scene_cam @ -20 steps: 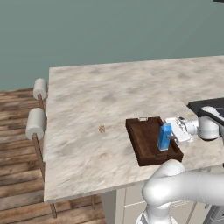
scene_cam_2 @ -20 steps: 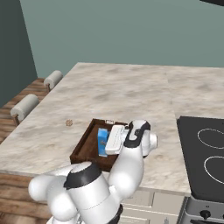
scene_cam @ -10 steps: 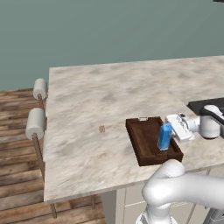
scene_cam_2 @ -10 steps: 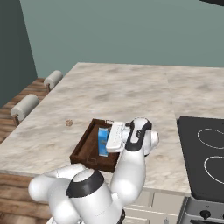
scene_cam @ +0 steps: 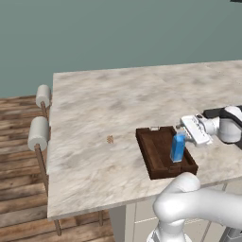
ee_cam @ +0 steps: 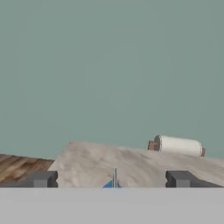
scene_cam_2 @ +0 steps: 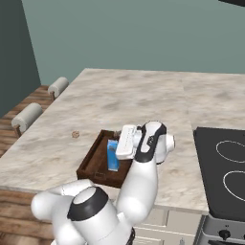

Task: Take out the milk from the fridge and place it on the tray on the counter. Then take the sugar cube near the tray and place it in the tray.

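Milk set in tray, jaws let go

The milk (scene_cam: pixel 178 147) stood upright inside the tray (scene_cam: pixel 153 152) on the bench (scene_cam: pixel 123 104), first step judged done. Gripper (scene_cam: pixel 185 133) sat just above the carton's top, jaws spread wide and holding nothing. Sugar cube (scene_cam: pixel 110 139) lay left of the tray, untouched.

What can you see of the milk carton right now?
The milk is a small bright blue gable-top carton with a darker blue side, standing upright inside the tray near its right-hand long rim, on the counter. In the hand view its ridge pokes up between the fingertips, which stand wide apart. The gripper sits level with its top; whether they touch cannot be told. Its label is not discernible.
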